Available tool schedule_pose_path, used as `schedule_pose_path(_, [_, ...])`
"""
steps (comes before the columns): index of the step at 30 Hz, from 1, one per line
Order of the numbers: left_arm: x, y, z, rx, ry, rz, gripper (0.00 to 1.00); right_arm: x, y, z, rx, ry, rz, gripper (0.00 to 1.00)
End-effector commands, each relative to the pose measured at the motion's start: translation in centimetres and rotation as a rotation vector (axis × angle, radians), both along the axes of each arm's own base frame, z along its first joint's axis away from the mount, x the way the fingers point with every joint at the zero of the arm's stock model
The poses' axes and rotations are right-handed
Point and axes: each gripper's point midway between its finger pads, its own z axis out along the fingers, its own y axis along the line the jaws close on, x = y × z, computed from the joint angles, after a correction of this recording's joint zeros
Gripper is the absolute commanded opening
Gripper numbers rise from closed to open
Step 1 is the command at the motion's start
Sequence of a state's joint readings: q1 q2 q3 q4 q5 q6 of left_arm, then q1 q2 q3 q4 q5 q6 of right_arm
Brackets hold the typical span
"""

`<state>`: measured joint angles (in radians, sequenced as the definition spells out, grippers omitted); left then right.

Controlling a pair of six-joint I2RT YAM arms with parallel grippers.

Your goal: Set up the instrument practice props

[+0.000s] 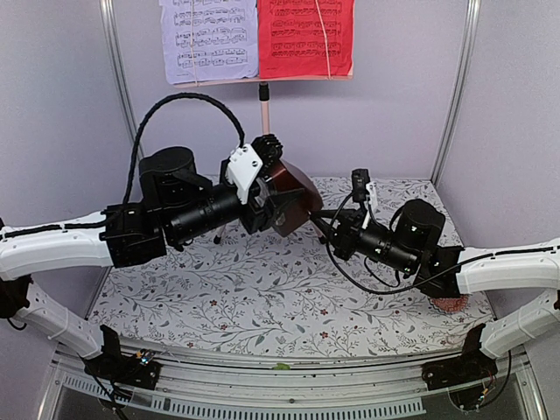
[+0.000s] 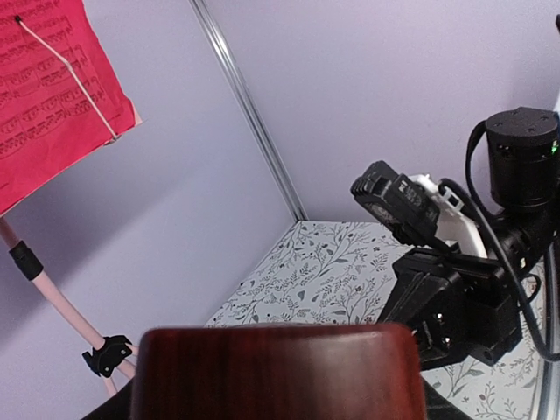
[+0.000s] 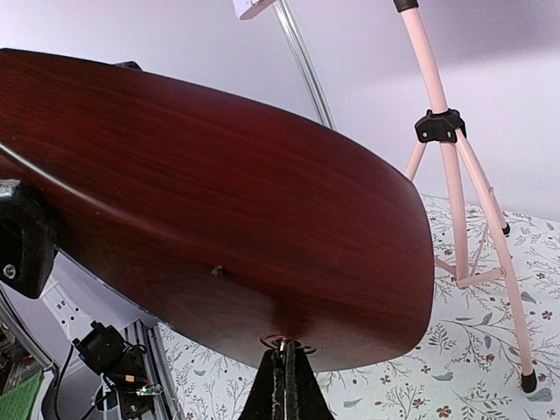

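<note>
metronome [image 1: 293, 197] is up off the table [image 1: 262, 289], tipped over in the left claw [image 1: 267, 197], which grips its body so one broad face turns across; the right claw [image 3: 282, 367] is pinched tight on a small metal fitting [image 3: 282, 343] there, likely to wind it, with the music stand [image 1: 263, 96] upright behind.

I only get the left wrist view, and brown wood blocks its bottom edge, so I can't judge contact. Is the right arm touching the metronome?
Observer: Yes. The right wrist view shows the right gripper with its jaws shut on a small metal fitting on the side of the metronome.
Operator: Is it resting on the table?
Observer: No. From above, the left gripper holds it tilted, off the table.
Operator: Is only red music up?
Observer: No, a lilac sheet stands beside the red sheet.
</note>
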<state>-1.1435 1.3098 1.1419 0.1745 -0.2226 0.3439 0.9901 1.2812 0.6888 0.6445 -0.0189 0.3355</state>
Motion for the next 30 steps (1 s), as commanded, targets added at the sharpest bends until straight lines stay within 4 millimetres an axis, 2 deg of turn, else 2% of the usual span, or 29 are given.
schedule_pose_path(1, [-0.8,0.6,5.9,-0.197,-0.076,-0.005,0.0,0.0,-0.1,2.2,0.064,0.038,-0.012,0.0])
schedule_pose_path(4, [-0.4,1.0,5.3,-0.231,-0.065,0.014,0.0,0.3,-0.2,2.1,0.103,0.115,-0.024,0.0])
schedule_pose_path(8, [0.1,1.7,3.5,-0.291,-0.044,0.046,0.0,0.7,-0.2,2.1,0.187,0.258,-0.012,0.0])
schedule_pose_path(13, [0.4,2.7,1.5,-0.379,-0.025,0.062,0.0,1.1,0.7,2.1,0.323,0.471,0.097,0.0])
schedule_pose_path(16, [0.7,3.4,0.9,-0.439,-0.036,0.072,0.0,1.4,1.1,2.2,0.414,0.591,0.155,0.0])
schedule_pose_path(20, [0.8,4.8,1.1,-0.531,-0.085,0.093,0.0,1.8,1.1,2.4,0.516,0.712,0.201,0.0])
schedule_pose_path(30, [1.3,5.3,0.4,-0.569,-0.162,0.098,0.0,2.2,1.3,3.0,0.693,0.935,0.28,0.0])
